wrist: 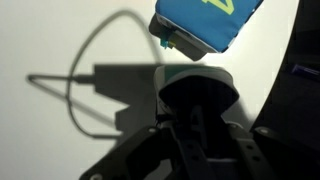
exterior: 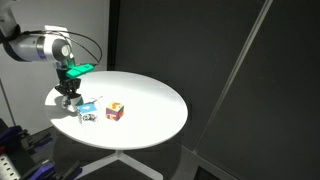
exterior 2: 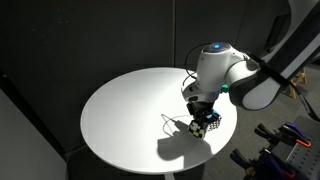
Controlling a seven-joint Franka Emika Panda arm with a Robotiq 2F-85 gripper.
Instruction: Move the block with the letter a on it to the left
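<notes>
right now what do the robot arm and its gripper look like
The arm has smooth, rounded white shells with darker bands at the joints and a small blue light on top. A bright green part sits at the wrist, and a thin black cable loops beside it. The gripper underneath is black and chunky.

Laboratory test cell; black wall panels [exterior 2: 60, 50] enclose one round white table [exterior 2: 120, 110]; robot arm [exterior 2: 215, 65] above it.
</notes>
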